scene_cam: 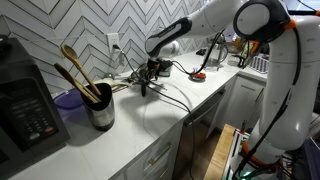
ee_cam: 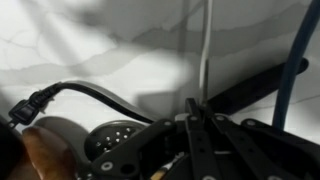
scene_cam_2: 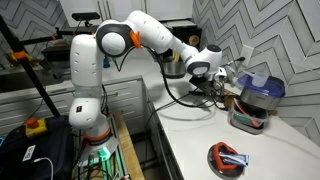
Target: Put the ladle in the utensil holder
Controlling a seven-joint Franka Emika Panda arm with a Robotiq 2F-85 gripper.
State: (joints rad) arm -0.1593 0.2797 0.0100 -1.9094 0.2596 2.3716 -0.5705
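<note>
By the far wall (scene_cam: 90,30), ladle (ee_cam: 240,92): lying low at the counter (scene_cam: 130,130), just under the gripper (ee_cam: 192,105).
Fingers (ee_cam: 188,130): pressing close together; cannot tell if gripping.
Handling: seeming light, stiff, slippery; grabbing the thin metal handle (ee_cam: 268,80) looking best.
Utensil holder (scene_cam: 100,110): standing well apart.

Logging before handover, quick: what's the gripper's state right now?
Gripper: nearly shut; whether it is gripping cannot be told. The fingers look close together in the dark wrist view, but any grasp is hidden.
</note>
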